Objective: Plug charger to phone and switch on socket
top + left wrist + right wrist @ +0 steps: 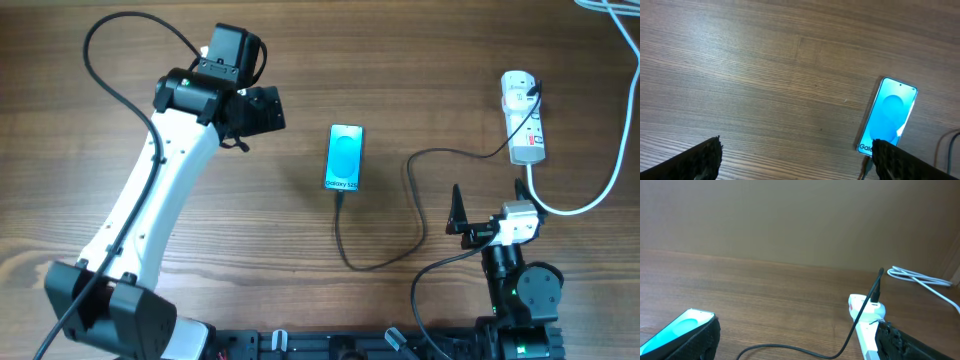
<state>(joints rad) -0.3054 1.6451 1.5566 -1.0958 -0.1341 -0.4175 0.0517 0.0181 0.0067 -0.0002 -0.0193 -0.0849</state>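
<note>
The phone (344, 157) lies flat at mid-table with its teal screen up. The thin black charger (415, 215) runs from the socket (522, 118) at the far right, loops across the table, and its plug tip meets the phone's near end (867, 167). My left gripper (264, 110) hovers left of the phone, open and empty (796, 145); the phone (888, 115) shows by its right finger. My right gripper (490, 205) is open and empty (797, 325), just in front of the socket (865, 315), with the phone (675, 330) at the left and the charger (805, 351) between the fingers.
A thick white cord (600, 195) curves from the socket's near end to the table's right edge and also shows in the right wrist view (920, 277). The left arm's black cable (110, 60) arcs at far left. The wooden table (300, 290) surrounds everything.
</note>
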